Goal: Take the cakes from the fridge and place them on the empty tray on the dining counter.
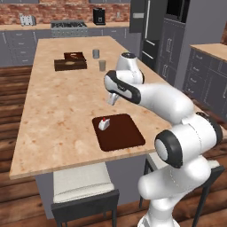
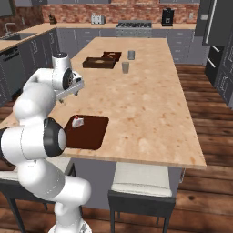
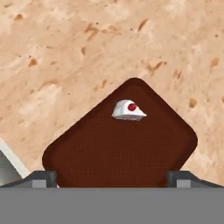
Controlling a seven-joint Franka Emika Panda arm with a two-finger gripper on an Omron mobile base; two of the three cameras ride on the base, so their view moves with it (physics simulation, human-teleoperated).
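Observation:
One white cake slice with a red berry top point(image 1: 103, 123) point(image 2: 77, 121) point(image 3: 128, 110) sits on the flat reddish-brown tray point(image 1: 122, 135) point(image 2: 88, 134) point(image 3: 122, 153), near its far left corner. The tray lies at the near edge of the beige dining counter point(image 1: 62, 102) point(image 2: 145, 100). My gripper point(image 1: 113, 98) point(image 2: 65, 96) point(image 3: 111, 180) hangs above the tray, pointing down, open and holding nothing. Its two fingertips point(image 3: 41, 178) stand wide apart over the tray's near part. The dark grey fridge point(image 1: 148, 26) point(image 2: 214, 22) stands open at the back of the room.
A thicker dark brown box-like tray point(image 1: 70, 63) point(image 2: 101, 60) and two grey cups point(image 1: 102, 65) point(image 1: 96, 53) stand farther along the counter. White-cushioned stools point(image 1: 82, 181) point(image 2: 143, 182) line the near side. Grey cabinets, a stove point(image 1: 68, 26) and a toaster point(image 1: 27, 19) run along the brick back wall.

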